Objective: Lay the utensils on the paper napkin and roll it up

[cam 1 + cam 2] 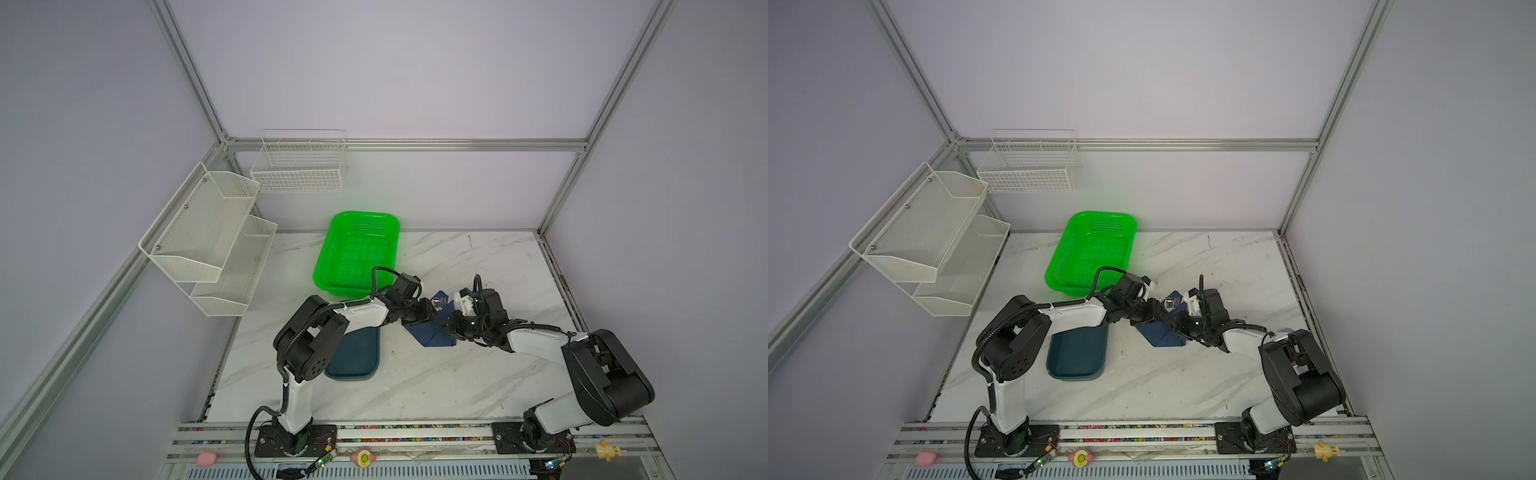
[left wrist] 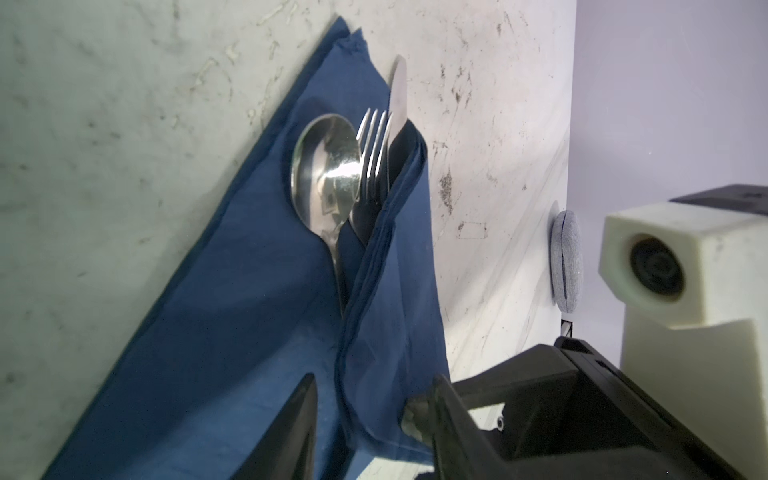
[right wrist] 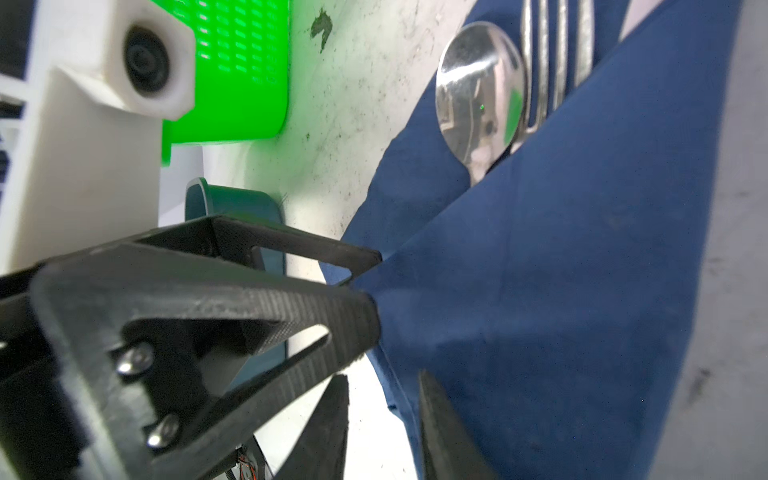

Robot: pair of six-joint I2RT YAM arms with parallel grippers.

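Rolling looks begun: at 3 o'clock from the teal tray (image 1: 353, 361), a flap of the paper napkin (image 2: 232, 332) covers spoon (image 2: 326, 166), fork (image 2: 374, 141) and knife (image 2: 398, 95) handles; left gripper (image 2: 372, 390) straddles it, clamp unclear, right gripper (image 3: 383, 374) parted; next, tuck tightly.

Navy napkin (image 2: 232, 332), silver utensils (image 2: 328, 166) — green perforated basket (image 1: 332, 249), teal tray (image 1: 353, 357)

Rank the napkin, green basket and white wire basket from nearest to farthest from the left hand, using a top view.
1. paper napkin: at the left hand, centre.
2. green basket: behind it, left of centre.
3. white wire basket: far back left, hung high.
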